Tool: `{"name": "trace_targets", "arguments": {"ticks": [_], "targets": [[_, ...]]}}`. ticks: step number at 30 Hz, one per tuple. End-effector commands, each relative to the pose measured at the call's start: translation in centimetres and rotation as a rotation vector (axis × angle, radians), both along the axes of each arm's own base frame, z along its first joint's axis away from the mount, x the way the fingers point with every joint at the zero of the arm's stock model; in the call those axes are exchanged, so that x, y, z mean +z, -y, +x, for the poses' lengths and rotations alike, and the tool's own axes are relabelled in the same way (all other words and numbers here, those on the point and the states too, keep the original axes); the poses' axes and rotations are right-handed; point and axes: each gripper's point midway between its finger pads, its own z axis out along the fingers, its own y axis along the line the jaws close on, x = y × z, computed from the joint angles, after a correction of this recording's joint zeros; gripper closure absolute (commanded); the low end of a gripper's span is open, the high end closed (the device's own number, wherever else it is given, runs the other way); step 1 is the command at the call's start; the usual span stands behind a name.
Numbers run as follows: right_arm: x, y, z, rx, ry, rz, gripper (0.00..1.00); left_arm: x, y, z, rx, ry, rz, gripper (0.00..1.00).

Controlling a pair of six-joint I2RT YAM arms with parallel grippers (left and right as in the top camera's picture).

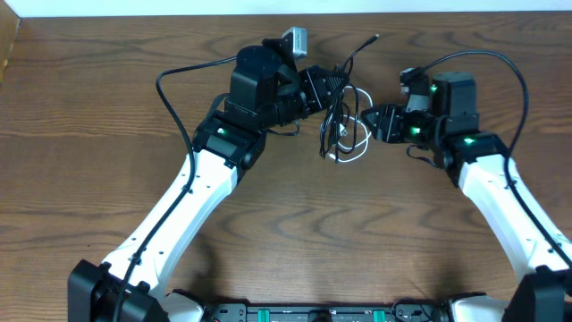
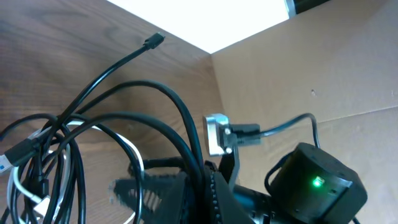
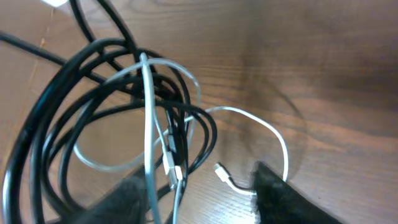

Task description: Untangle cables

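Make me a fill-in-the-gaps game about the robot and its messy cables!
1. The white cable is tangled with the long cable, which is ___.
2. The tangle lies ___ the left gripper and the right gripper.
3. The table is made of ___.
4. The small lights on the right arm glow ___.

Missing words: black, between, wood, green.

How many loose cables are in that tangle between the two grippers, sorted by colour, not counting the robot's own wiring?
White cable: 1
Black cable: 1 (its many loops look like one long cable, though the knot hides part of its run)
Total: 2
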Motion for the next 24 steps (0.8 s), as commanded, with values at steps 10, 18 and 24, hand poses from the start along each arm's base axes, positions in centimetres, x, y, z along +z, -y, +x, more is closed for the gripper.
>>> {"name": "trace_targets", "arguments": {"ticks": [10, 18, 24], "targets": [[0.1, 0.8, -0.1, -0.078, -0.044, -0.004, 0.99, -3.4, -2.3, -0.8, 0.045, -0.067, 0.196, 0.92], [3.1, 1.1, -1.8, -0.076, -0.056, -0.012, 0.99, -8.4, -6.5, -1.3, 0.204, -0.212, 0.421, 0.55], [7.2, 1.1, -2.3, -0.034, -0.035, -0.048, 0.99, -9.1, -7.1, -1.7, 0.153, -0.161, 0.518, 0.44]]}}
